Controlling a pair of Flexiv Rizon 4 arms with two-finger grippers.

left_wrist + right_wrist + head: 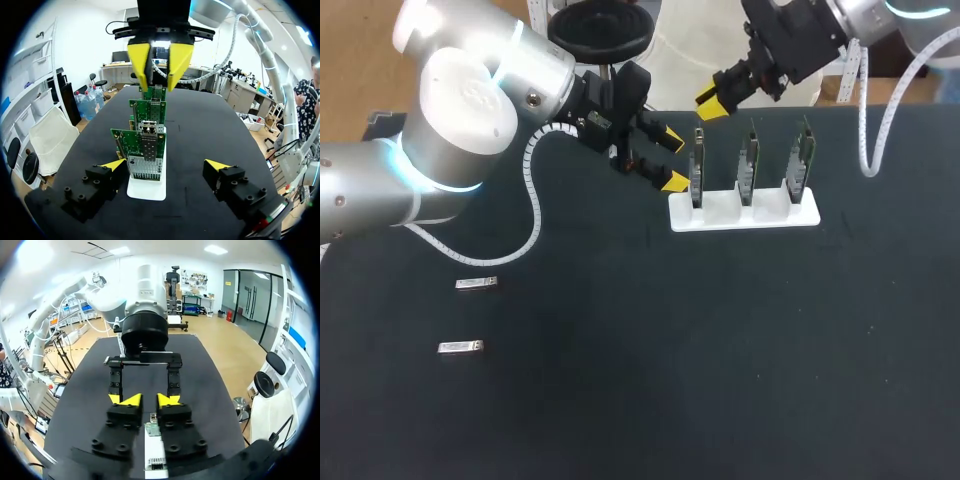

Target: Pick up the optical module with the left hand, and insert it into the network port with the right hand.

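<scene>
Two silver modules [476,284] lie loose well left of the white holder [743,212] of green boards [748,160], the left gripper [673,161] spread wide and empty at its left end, the right gripper [146,401] above it, narrowly parted, seemingly empty.

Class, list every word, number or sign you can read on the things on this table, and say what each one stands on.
No text is readable.
Optical modules: any print is too small to read.
Circuit boards: markings are too small or blurred.
White holder: no print seen.
</scene>
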